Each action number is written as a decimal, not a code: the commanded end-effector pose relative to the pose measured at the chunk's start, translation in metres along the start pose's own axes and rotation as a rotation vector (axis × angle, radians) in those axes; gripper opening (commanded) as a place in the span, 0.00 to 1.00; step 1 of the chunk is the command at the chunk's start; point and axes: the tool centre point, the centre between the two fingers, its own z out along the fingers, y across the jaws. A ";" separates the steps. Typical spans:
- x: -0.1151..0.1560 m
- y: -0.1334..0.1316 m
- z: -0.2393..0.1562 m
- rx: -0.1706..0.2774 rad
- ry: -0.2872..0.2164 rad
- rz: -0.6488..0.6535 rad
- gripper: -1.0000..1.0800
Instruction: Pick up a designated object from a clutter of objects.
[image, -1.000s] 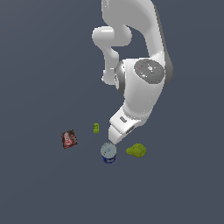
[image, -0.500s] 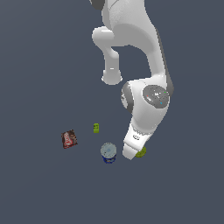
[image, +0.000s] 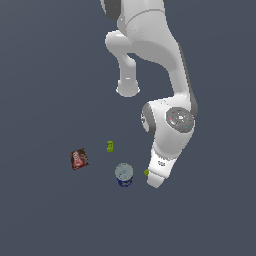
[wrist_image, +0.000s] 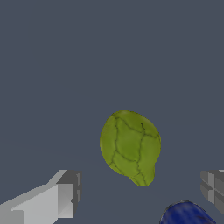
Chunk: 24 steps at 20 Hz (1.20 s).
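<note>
Arm bent low over the grey bench (image: 45, 75). Claw (wrist_image: 140, 192) spread apart, holding nothing; wrist view shows one finger (wrist_image: 48, 199) on one side and the other at the opposite edge, with the olive pear-like blob (wrist_image: 130, 146) lying on the bench between them, not touched. In the exterior view the blob (image: 146, 172) is nearly hidden behind the arm's end, only a sliver showing just beside the blue can (image: 123, 174), on the exterior view's right of it. Can rim also peeks into the wrist view (wrist_image: 186, 213). Tiny green block (image: 110, 146) near the can, red-brown packet (image: 78, 159) further to the exterior view's left, all apart.
</note>
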 end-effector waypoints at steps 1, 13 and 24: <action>0.001 0.000 0.001 -0.001 0.002 -0.009 0.96; 0.000 -0.001 0.042 0.000 0.001 -0.008 0.96; 0.001 0.000 0.052 -0.001 0.002 -0.009 0.00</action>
